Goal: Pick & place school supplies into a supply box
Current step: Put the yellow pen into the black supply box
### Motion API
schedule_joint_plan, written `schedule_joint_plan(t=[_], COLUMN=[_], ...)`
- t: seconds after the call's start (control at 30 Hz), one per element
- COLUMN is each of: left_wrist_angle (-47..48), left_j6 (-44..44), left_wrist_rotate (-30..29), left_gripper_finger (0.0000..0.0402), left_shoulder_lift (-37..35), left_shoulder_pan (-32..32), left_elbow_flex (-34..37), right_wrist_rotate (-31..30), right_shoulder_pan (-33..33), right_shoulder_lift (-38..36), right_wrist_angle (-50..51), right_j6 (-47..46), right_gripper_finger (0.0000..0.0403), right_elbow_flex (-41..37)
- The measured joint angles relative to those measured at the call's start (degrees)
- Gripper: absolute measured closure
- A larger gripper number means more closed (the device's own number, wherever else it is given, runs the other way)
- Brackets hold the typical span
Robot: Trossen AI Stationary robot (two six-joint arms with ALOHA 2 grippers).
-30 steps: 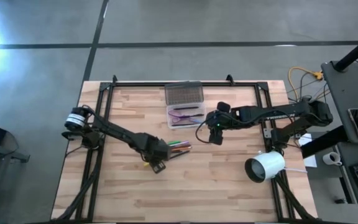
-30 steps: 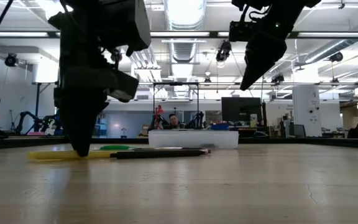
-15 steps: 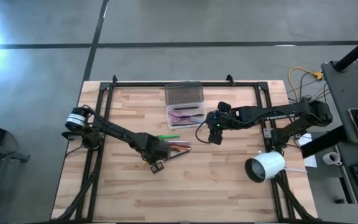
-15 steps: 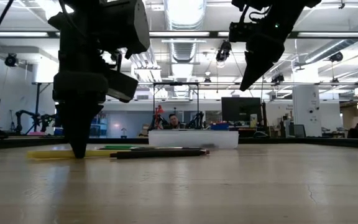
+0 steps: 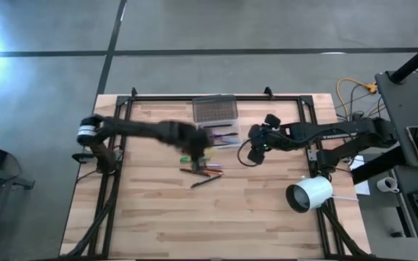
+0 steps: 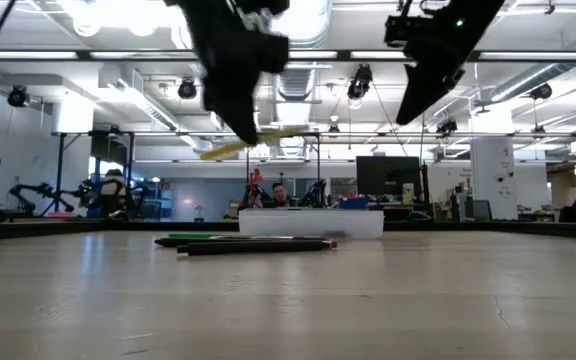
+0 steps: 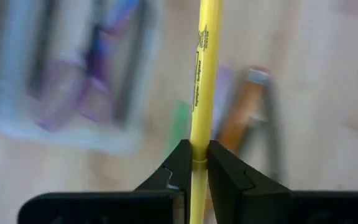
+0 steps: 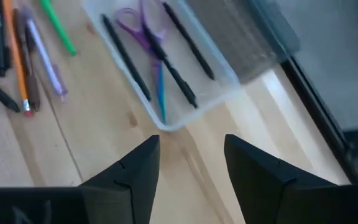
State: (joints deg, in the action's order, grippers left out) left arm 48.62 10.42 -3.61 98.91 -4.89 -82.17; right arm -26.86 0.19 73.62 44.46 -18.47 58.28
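The left arm's jaws (image 7: 193,163) are pinched tight on a yellow pencil (image 7: 202,81), held near its middle and lifted clear of the tabletop (image 5: 267,217). In the level view the pencil hangs tilted, well above the wood. From above, this arm is blurred, but its tip seems to sit just beside the near long edge of the clear supply box (image 5: 217,135), whose grey lid (image 5: 215,109) lies folded back on the far side. The box is the nearer arm's target; its long axis runs side to side across the tabletop, so the pencil should be turned to match it. Purple scissors (image 8: 145,29) and dark pens already lie inside. The right arm's jaws (image 8: 190,163) stand spread and empty, hovering just off the box's right end. Loose pens (image 5: 203,172) remain near the middle.
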Motion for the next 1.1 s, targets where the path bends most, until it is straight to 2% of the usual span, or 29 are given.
schedule_joint_plan(t=[0.17,0.27,0.43,0.53,0.67,0.87,1.1], left_wrist_angle=[-0.3,1.3,12.5,15.5,17.0,17.1,17.1], left_j6=[-18.0,-26.0,-33.5,-35.4,-33.3,-32.3,-28.5], left_wrist_rotate=[0.0,0.3,1.5,1.8,3.7,3.6,3.9], left_gripper_finger=[0.0386,0.0387,0.0387,0.0384,0.0378,0.0368,0.0303], left_shoulder_lift=[8.6,15.5,28.2,34.0,37.2,37.4,37.1], left_shoulder_pan=[-9.9,-12.7,-14.1,-14.7,-16.1,-16.5,-16.0], left_elbow_flex=[-10.2,-18.6,-35.9,-42.5,-45.3,-43.3,-42.6], right_wrist_rotate=[-4.0,-5.6,-6.0,-6.2,-6.4,-6.4,-6.4], right_shoulder_pan=[2.0,3.1,4.0,4.1,4.1,4.1,4.2], right_shoulder_lift=[-3.9,-5.0,-4.5,-3.7,-2.8,-1.5,-0.6], right_wrist_angle=[5.4,6.3,6.6,6.6,6.8,6.8,6.6], right_j6=[-7.7,-11.4,-15.5,-16.0,-16.1,-16.1,-15.6], right_gripper_finger=[0.0232,0.0232,0.0232,0.0232,0.0232,0.0232,0.0232], right_elbow_flex=[-0.4,-0.7,-0.7,-0.7,-0.8,-1.0,-1.0])
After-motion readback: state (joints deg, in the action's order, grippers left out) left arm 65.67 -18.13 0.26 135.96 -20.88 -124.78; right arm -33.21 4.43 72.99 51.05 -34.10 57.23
